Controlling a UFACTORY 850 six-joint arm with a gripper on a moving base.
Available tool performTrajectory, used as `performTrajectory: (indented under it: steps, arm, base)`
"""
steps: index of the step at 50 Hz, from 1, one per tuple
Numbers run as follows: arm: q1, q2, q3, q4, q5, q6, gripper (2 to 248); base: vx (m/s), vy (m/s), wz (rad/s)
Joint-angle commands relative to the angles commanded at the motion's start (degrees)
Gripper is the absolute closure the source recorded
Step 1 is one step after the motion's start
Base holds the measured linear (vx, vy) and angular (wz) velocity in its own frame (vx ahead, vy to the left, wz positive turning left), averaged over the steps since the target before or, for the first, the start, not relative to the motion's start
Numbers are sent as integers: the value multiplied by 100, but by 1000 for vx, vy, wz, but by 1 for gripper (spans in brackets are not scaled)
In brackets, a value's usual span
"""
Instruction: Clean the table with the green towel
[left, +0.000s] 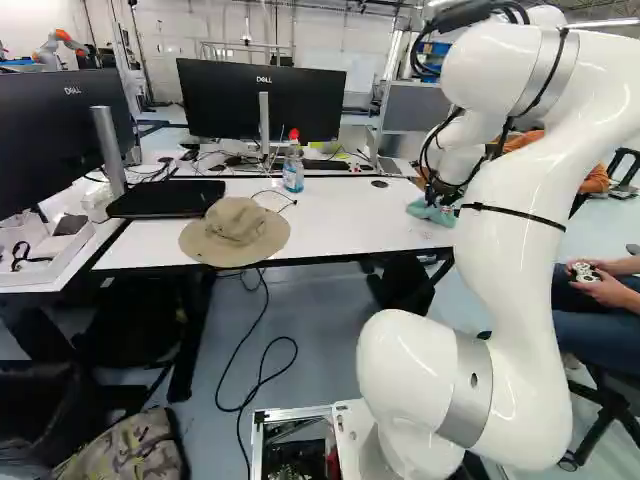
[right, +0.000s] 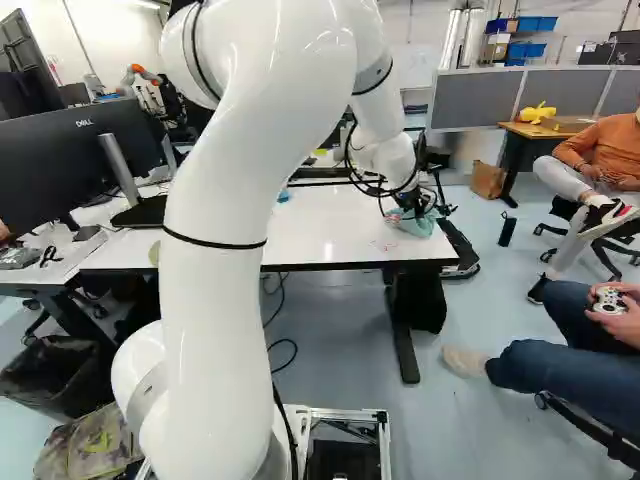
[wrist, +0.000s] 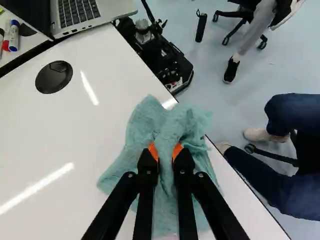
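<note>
The gripper (right: 412, 208) is low over the right end of the white table (right: 320, 235) in the right base view. In the wrist view both orange pads of the gripper (wrist: 166, 152) pinch a fold of the green towel (wrist: 145, 125), shut on it from two sides. The rest of the towel spreads over the tabletop around and under the fingers, reaching the table's edge. Reddish marks (right: 385, 244) show on the tabletop beside the towel in the right base view.
A hat (left: 236, 232), a spray bottle (left: 293, 168) and monitors (left: 262, 100) stand on the tables. A laptop (wrist: 75, 15) lies beyond the round black cap (wrist: 54, 77). A seated person's legs (wrist: 295, 165) are beside the table edge. Another robot (left: 58, 45) stands far back.
</note>
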Motion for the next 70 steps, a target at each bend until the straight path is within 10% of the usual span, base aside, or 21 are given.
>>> performTrajectory:
  steps: [70]
  arm:
    - [-59,1332,1711,0,0,0,203]
  base:
    - [0,0,0]
